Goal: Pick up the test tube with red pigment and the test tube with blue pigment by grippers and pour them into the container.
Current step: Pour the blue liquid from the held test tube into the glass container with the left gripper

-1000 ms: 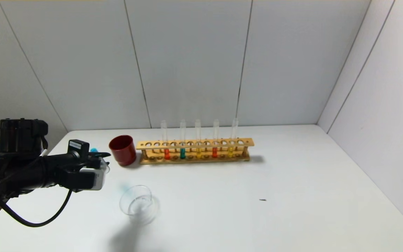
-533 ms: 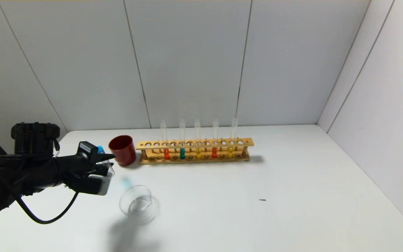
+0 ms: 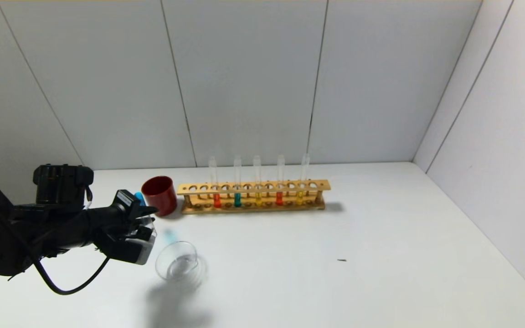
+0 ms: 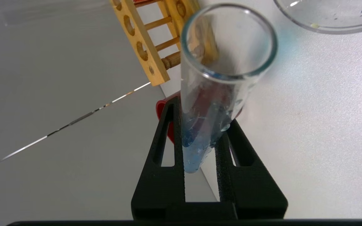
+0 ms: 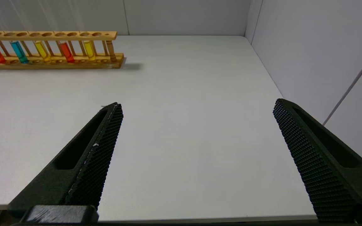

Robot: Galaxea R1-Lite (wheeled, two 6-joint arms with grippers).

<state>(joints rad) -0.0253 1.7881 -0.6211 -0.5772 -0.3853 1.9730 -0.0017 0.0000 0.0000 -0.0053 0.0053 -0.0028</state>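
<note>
My left gripper (image 3: 146, 217) is shut on the test tube with blue pigment (image 3: 140, 197) and holds it tilted, its open mouth leaning toward the container (image 3: 162, 269), a clear glass dish just to the right. In the left wrist view the tube (image 4: 218, 78) sits between the fingers of the left gripper (image 4: 201, 125), with blue liquid at its closed end and the dish's rim (image 4: 313, 27) beyond its mouth. Two tubes with red pigment (image 3: 217, 199) (image 3: 279, 197) stand in the wooden rack (image 3: 253, 187). My right gripper (image 5: 198, 103) is open and empty over the table's right side.
A dark red cup (image 3: 159, 195) stands just left of the rack, close behind the left gripper. The rack also holds a teal tube (image 3: 237, 199) and two yellow tubes. A small dark speck (image 3: 342, 260) lies on the white table. Walls close the back and right.
My left gripper has moved right and a little down toward the glass dish with the blue tube, tilting it further. The right arm has not visibly moved.
</note>
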